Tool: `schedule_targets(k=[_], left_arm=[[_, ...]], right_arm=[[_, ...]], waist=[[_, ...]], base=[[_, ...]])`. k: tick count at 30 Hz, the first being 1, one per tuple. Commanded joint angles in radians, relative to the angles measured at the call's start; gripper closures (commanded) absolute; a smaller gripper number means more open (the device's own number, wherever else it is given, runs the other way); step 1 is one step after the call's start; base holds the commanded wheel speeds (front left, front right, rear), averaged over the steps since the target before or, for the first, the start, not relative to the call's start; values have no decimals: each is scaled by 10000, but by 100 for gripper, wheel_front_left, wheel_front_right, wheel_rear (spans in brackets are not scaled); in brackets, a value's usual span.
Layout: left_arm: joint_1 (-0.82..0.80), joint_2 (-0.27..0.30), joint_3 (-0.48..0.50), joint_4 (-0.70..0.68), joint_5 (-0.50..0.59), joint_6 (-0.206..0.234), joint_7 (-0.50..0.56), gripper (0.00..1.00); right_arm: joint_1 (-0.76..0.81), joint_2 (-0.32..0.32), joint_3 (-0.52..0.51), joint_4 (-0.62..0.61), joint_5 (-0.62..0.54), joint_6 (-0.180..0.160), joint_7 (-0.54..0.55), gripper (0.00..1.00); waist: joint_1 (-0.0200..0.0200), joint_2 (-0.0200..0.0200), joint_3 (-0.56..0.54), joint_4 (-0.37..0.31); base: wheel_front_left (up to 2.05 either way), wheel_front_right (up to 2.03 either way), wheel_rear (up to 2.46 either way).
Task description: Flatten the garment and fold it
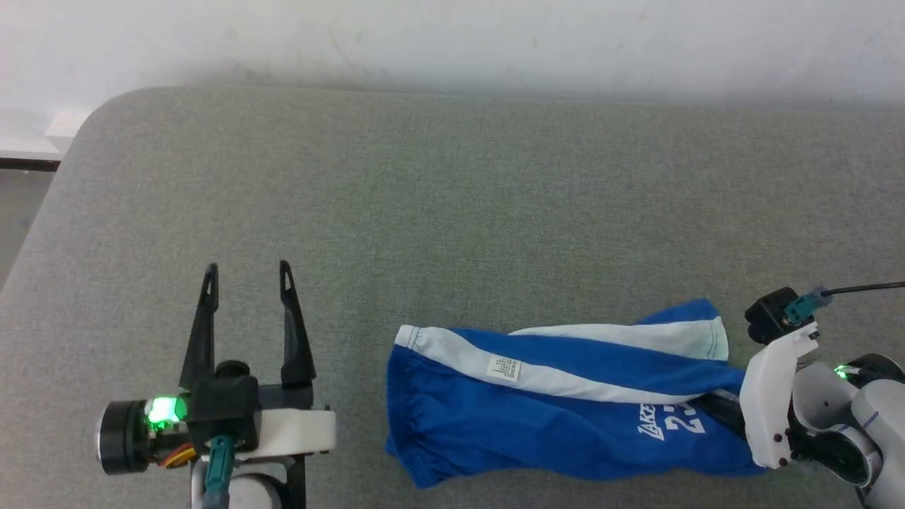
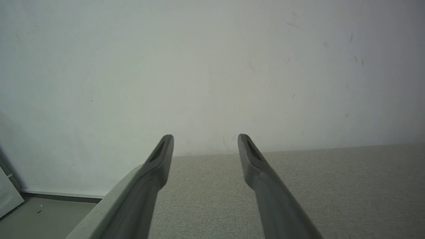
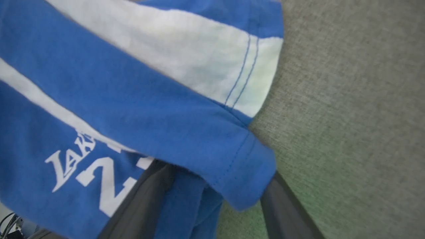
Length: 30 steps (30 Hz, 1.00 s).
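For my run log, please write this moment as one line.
garment: lying crumpled on grey surface | left gripper: open, apart from garment | right gripper: open, fingers under leg hem

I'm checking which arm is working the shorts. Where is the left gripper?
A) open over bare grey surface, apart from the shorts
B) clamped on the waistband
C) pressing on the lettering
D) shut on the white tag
A: the left gripper stands open over the grey surface, off to the left of the shorts, touching no cloth.
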Motion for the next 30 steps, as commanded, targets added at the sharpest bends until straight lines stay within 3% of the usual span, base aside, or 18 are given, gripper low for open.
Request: schedule_targets(k=[1, 2, 9, 17, 23, 26, 30], left_arm=[[295, -328, 326, -58, 222, -297, -46, 0], [416, -469, 482, -24, 331, -439, -46, 0], [857, -1016, 1244, 178, 1049, -1369, -46, 0], [918, -1379, 1672, 386, 1549, -2079, -47, 0], [998, -1517, 1772, 590, 1829, -2410, -47, 0], [1029, -1555, 1807, 627, 1881, -2486, -47, 0], [1095, -1629, 1889, 668, 1956, -2593, -47, 0]], right_arm=[[321, 416, 551, 276, 40, -7, 30, 76], [289, 410, 620, 280, 51, -7, -96, 100], [-375, -215, 603, 2, 68, -7, -1041, 100], [-460, -1825, -68, -806, 529, -7, -1278, 100], [217, -3045, -754, -963, 822, -7, -967, 100], [439, -3261, -817, -1274, 862, -7, -873, 100], [752, -3498, -794, -2608, 988, -7, -658, 100]], waist=[[1, 0, -34, -3], [1, 0, -64, -31], [1, 0, -301, -441], [1, 0, -410, -890], [1, 0, -487, -1053], [1, 0, -515, -1073], [1, 0, -578, -1053]], base=[[0, 0, 0], [0, 0, 0], [0, 0, 0], [0, 0, 0], [0, 0, 0], [0, 0, 0], [0, 0, 0]])
